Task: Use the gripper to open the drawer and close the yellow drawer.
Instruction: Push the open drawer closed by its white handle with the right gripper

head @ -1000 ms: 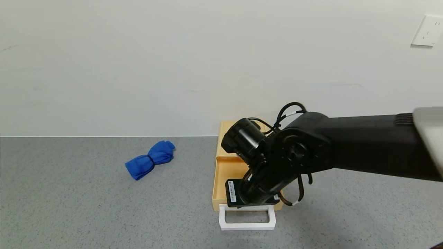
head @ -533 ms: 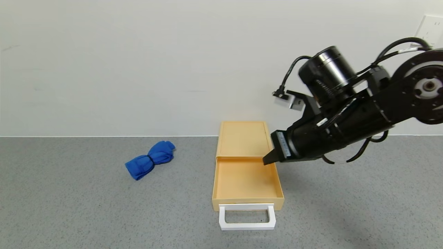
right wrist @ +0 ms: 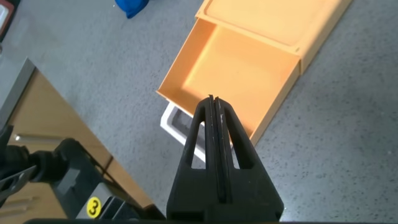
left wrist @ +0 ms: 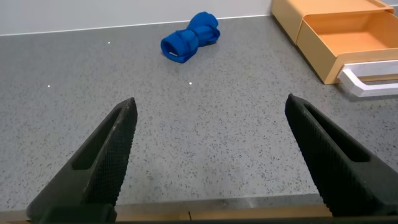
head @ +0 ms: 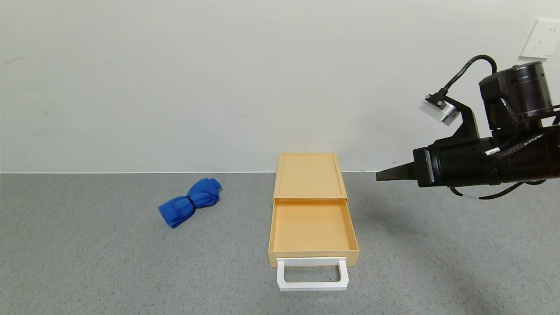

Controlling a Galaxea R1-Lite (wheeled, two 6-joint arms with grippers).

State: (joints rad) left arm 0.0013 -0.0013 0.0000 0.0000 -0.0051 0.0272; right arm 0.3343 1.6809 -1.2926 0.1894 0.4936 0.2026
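Observation:
The pale-yellow drawer unit [head: 308, 175] stands on the grey table against the wall. Its drawer tray [head: 311, 227] is pulled out toward me and is empty. The white loop handle [head: 312, 274] lies at its front. My right gripper [head: 379, 176] is shut and empty, raised in the air to the right of the unit, pointing left. In the right wrist view the shut gripper [right wrist: 212, 99] appears in front of the open tray [right wrist: 236, 74]. My left gripper [left wrist: 208, 115] is open and empty, raised over the table, far from the drawer [left wrist: 348, 37].
A blue bundled cloth [head: 190, 201] lies on the table left of the drawer unit; it also shows in the left wrist view [left wrist: 189, 38]. A white wall socket [head: 540, 39] is at upper right. The table's front edge [left wrist: 205, 208] runs under the left gripper.
My right gripper has left the drawer's front by the handle, risen and swung away to the right. The drawer stays pulled out. The cloth has not moved.

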